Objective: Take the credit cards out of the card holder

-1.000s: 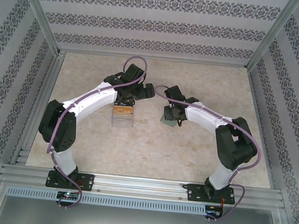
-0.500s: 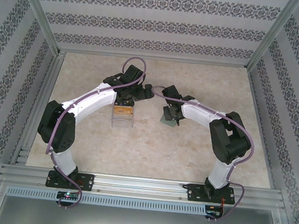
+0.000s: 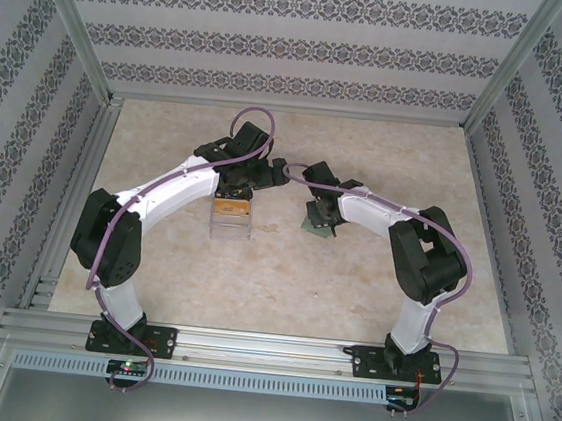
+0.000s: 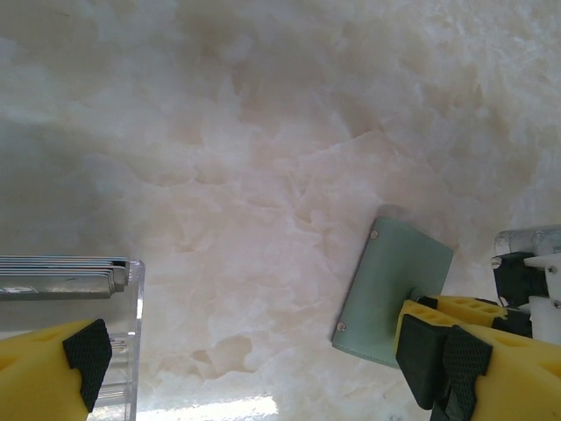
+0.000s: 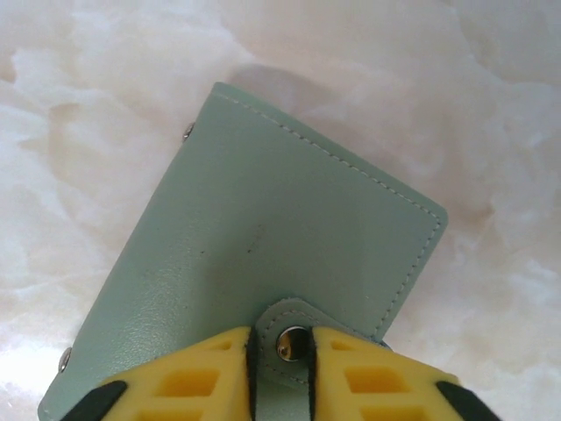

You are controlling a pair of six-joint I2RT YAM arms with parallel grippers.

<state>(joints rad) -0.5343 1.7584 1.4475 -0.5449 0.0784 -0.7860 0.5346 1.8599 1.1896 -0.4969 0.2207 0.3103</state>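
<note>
My right gripper [image 5: 280, 351] is closing around the snap tab [image 5: 291, 317] of the card holder [image 5: 263, 228]. The holder lies folded shut near the middle of the marble-patterned table [image 5: 491, 105]. I judge this is meant to pop the snap, with the credit cards likely inside. Further off, my left gripper [image 4: 259, 364] hangs wide open over a clear box [image 4: 134, 351], probably waiting to help.

I log one pale marbled tabletop [image 3: 374, 281] carrying a soft grey-green card holder [image 5: 263, 219] and a clear plastic box [image 3: 230, 227].
</note>
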